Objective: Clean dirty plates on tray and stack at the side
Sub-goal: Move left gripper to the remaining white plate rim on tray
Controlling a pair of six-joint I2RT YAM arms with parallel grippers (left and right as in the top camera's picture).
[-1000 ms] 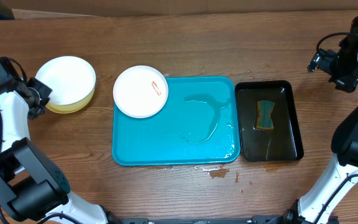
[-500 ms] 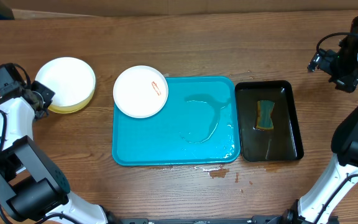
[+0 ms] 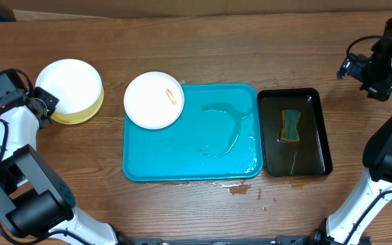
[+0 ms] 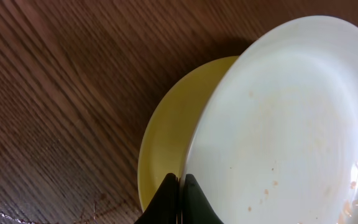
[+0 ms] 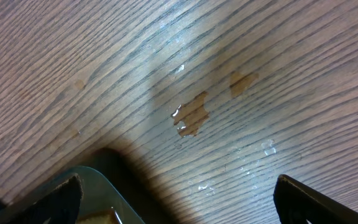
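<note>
At the far left of the overhead view my left claw (image 3: 45,107) was clenched tight, its tips right at the rim of a white plate (image 3: 69,82). In the left wrist view the two fingers (image 4: 166,194) met at that rim and pinched it. That white plate was held above a yellow plate (image 3: 82,114), shifted off-centre so that a crescent of yellow showed along its lower edge, and it carried faint orange specks. The yellow plate sat on the tabletop (image 3: 216,47), well apart from the tray (image 3: 175,160).

To the right, a second white plate (image 3: 152,102) with a red-orange smear rested over the tray's upper left corner, partly overhanging the rim. The turquoise tray filled the middle of the frame, with a puddle (image 3: 226,129) in its right half. Brown spots (image 3: 240,189) marked the wood just below its lower edge.

Just beside the tray on the right stood a black tray (image 3: 320,146) with a sponge (image 3: 290,126) in it.

At the upper right my right claw (image 3: 351,68) hung released, jaws wide apart and grasping nothing, above bare wet wood near the black tray's corner
</note>
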